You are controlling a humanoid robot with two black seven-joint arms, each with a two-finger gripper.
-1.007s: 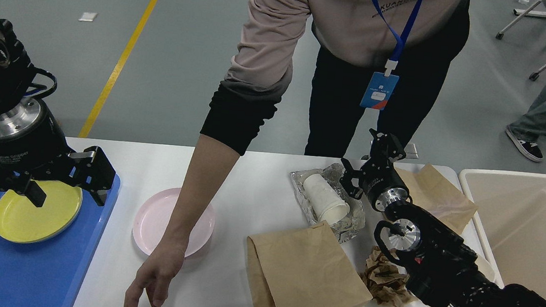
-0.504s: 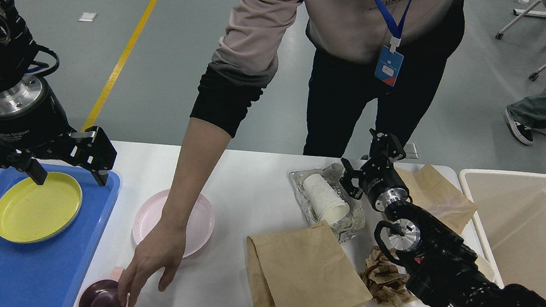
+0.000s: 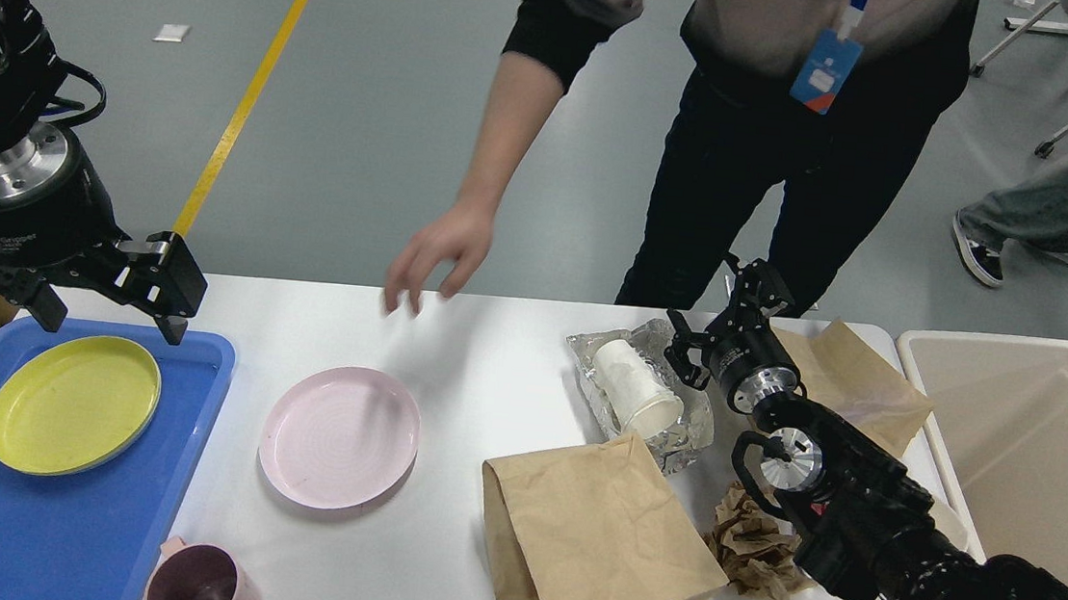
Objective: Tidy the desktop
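Two tools, only the right one idle: left tool (image 3: 110, 287), fingers spread and empty, hangs at the blue tray's (image 3: 178, 501) twelve o'clock, likely just clear of the yellow plate (image 3: 73, 403); right tool (image 3: 731, 312), unreadable, hovers over the table (image 3: 479, 373) littered with paper cup (image 3: 635, 388) and bags.

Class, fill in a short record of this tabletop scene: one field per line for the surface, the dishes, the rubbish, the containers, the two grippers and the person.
surface: white desktop
dishes: yellow plate in blue tray; pink plate and pink mug on desktop
rubbish: paper cup lying on foil wrapper; brown paper bag; crumpled paper
container: cream bin, right edge
left gripper: open, above tray's far edge
right gripper: open, beside cup, holding nothing
person's hand: above far table edge
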